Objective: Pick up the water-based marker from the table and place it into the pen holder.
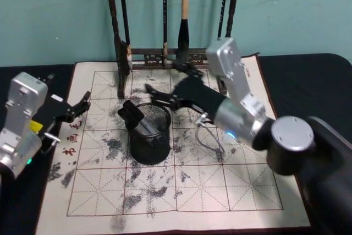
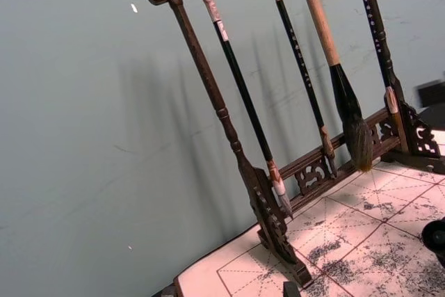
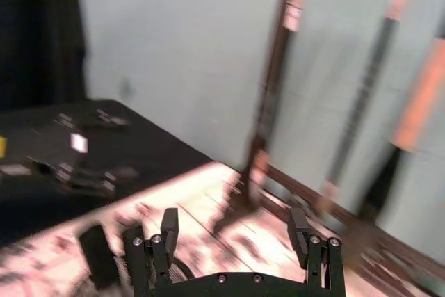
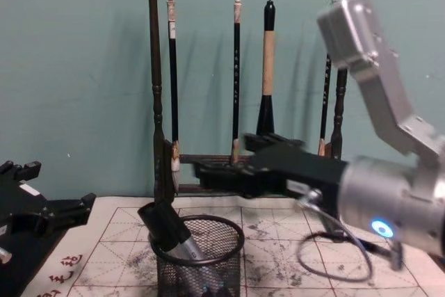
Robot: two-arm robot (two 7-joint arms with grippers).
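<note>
Right tool (image 1: 165, 96) is open and empty, fingers spread wide, sitting just above and behind the rim of the pen holder (image 1: 150, 136); in the chest view it hangs (image 4: 229, 168) over the cup, apart from it. The right wrist view shows both fingers (image 3: 161, 245) parted with nothing between them.

Marker (image 1: 133, 118) is in the pen holder, leaning toward the robot's left, black cap (image 4: 161, 226) sticking out over the rim, silver-grey barrel (image 4: 189, 252) visible through the mesh. It's not touching either tool.

Pen holder stands upright on the white grid mat (image 1: 181, 191), roughly mid-mat, among ink stains. The mat lies on the dark desk (image 1: 308, 75).

Left tool (image 1: 80, 105) is open, holding nothing, parked at the mat's left edge near the red characters (image 1: 70, 141), well apart from the cup; the chest view has it low on the left (image 4: 66, 212).

Brush rack (image 4: 156, 102) stands behind the pen holder at the mat's far edge, with brushes (image 4: 268, 67) hanging from its top bar.
</note>
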